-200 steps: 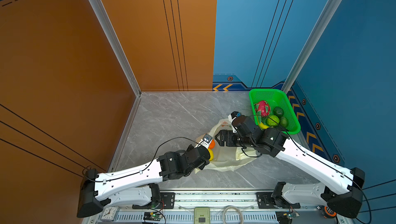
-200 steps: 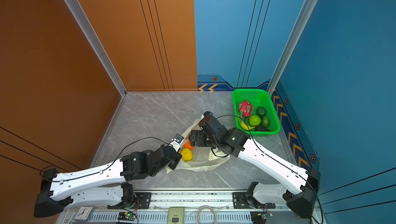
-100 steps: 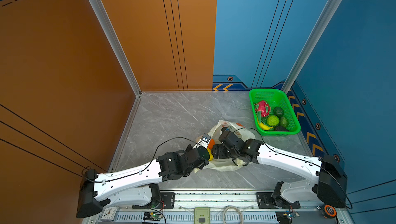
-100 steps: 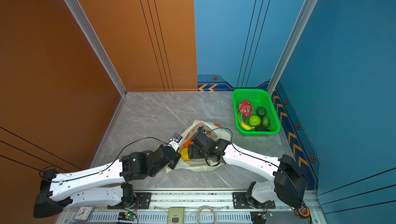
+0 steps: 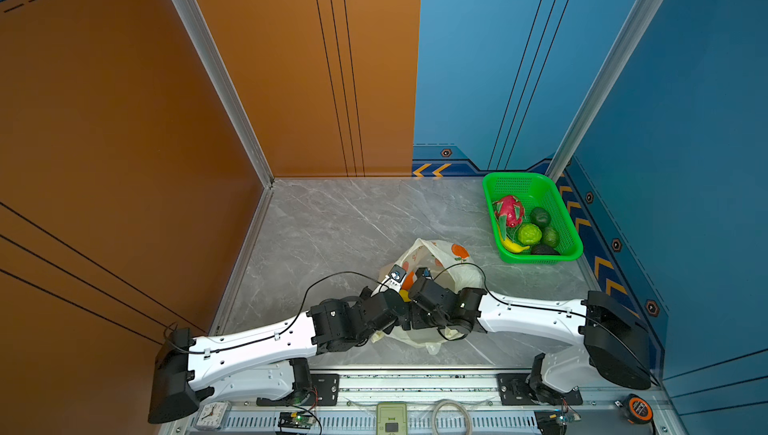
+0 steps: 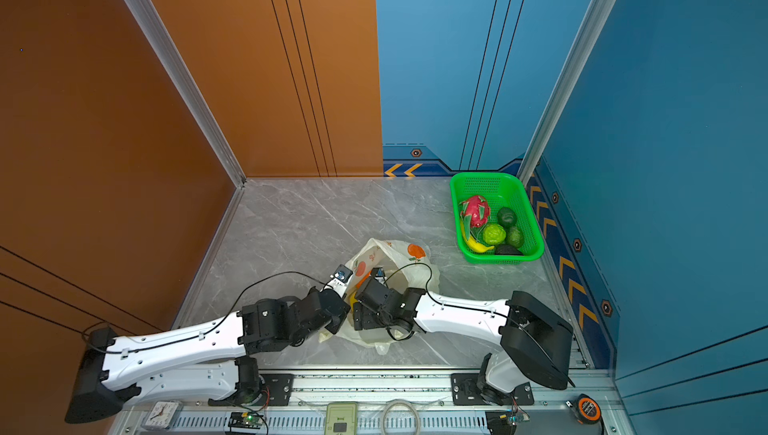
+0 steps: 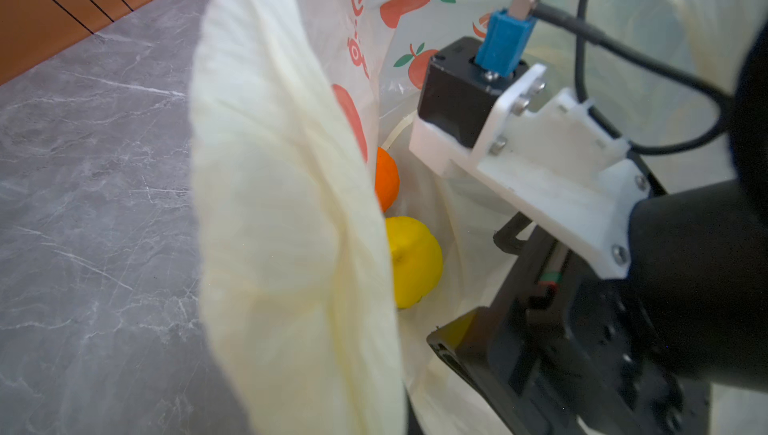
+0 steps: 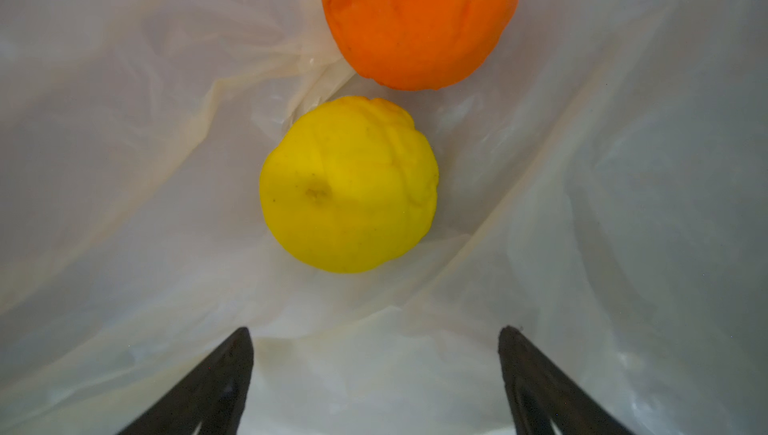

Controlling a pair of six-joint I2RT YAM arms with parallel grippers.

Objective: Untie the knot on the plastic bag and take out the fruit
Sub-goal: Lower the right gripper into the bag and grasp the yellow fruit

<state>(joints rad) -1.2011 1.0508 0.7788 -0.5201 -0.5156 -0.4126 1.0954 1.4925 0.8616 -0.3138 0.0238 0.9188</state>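
Note:
The plastic bag (image 5: 441,255) lies open on the floor near the front; its knot is out of view. Inside it sit two pieces of fruit, a lemon (image 8: 349,184) and an orange (image 8: 419,17). My right gripper (image 8: 375,335) is down inside the bag, open, with its fingers (image 8: 239,354) just short of the lemon and nothing between them. The bag's raised near wall (image 7: 282,204) is pinched in my shut left gripper (image 5: 401,318); the plastic hides its jaws in the left wrist view. The right gripper's body (image 7: 540,329) fills the bag's mouth there.
A green mesh basket (image 5: 515,182) at the back right holds a dragon fruit (image 5: 510,209), a banana, a bumpy green ball and dark avocados. Orange and blue walls close in the floor. A clock (image 5: 212,412) and a tape measure (image 5: 638,410) lie on the front rail.
My right arm has swung from the bag's basket side toward the left arm and dipped its open gripper into the bag. The left gripper has kept its hold and place.

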